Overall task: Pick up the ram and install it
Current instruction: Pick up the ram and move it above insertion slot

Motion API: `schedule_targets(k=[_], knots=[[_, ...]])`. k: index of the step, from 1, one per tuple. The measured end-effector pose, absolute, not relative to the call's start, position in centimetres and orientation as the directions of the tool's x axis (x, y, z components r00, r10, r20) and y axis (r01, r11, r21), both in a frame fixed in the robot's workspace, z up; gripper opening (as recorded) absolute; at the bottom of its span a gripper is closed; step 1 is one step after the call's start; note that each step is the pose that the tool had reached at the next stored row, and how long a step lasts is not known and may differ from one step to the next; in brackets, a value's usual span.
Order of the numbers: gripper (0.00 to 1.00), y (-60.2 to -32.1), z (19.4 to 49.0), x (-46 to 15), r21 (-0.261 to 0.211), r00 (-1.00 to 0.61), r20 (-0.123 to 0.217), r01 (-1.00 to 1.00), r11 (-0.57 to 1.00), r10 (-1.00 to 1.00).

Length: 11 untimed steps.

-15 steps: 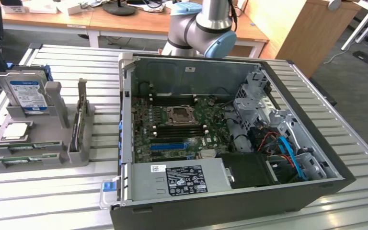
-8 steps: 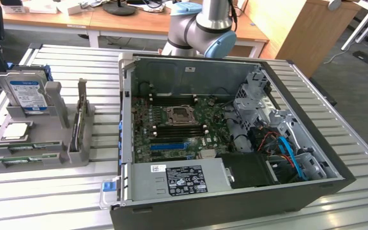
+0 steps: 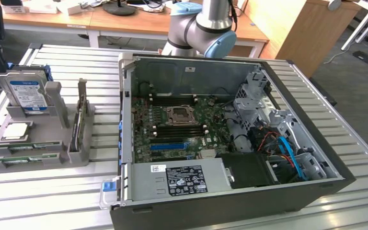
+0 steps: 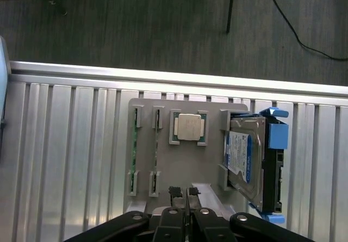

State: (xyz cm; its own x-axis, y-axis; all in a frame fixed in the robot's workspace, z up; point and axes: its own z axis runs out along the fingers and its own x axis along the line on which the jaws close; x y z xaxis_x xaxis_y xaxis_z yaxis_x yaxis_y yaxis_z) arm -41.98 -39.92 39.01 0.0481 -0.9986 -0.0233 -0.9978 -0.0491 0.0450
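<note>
On the exterior view's left the grey parts holder (image 3: 75,155) is sitting on the slatted table (image 3: 43,201), and the ram (image 3: 27,146) is standing on its long edge in a front slot of it, with a second stick (image 3: 27,162) just beside it in the neighbouring slot; in the wrist view the gripper (image 4: 185,192) is hanging above that holder with its fingers pressed together and gripping nothing, so the job is apparently sitting at the reach for the ram, and doing it well is probably coming down to parting the jaws just enough to straddle the thin board, squaring them across its top edge near the middle, and keeping clear of the neighbouring stick; the holder is also carrying a square processor (image 3: 17,130) lying flat and a hard drive (image 3: 27,93) standing upright in the back bay, while to the right the open computer case (image 3: 235,206) is holding the motherboard (image 3: 171,139), its black memory slots (image 3: 171,101) looking unfilled, a power supply (image 3: 174,179) and a blue cable (image 3: 289,148)
</note>
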Motion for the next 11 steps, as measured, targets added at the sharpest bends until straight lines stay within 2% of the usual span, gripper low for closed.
schedule_targets(k=[2,3,5,11], knots=[[0.23,-39.92,39.01,-41.98,0.045,0.048,-0.023,-0.998,-0.049,-0.999],[0.23,-39.92,39.01,-41.98,0.045,0.048,-0.023,-0.998,-0.049,-0.999],[0.36,-39.92,39.01,-41.98,0.045,0.048,-0.023,-0.998,-0.049,-0.999],[0.36,-39.92,39.01,-41.98,0.045,0.048,-0.023,-0.998,-0.049,-0.999]])
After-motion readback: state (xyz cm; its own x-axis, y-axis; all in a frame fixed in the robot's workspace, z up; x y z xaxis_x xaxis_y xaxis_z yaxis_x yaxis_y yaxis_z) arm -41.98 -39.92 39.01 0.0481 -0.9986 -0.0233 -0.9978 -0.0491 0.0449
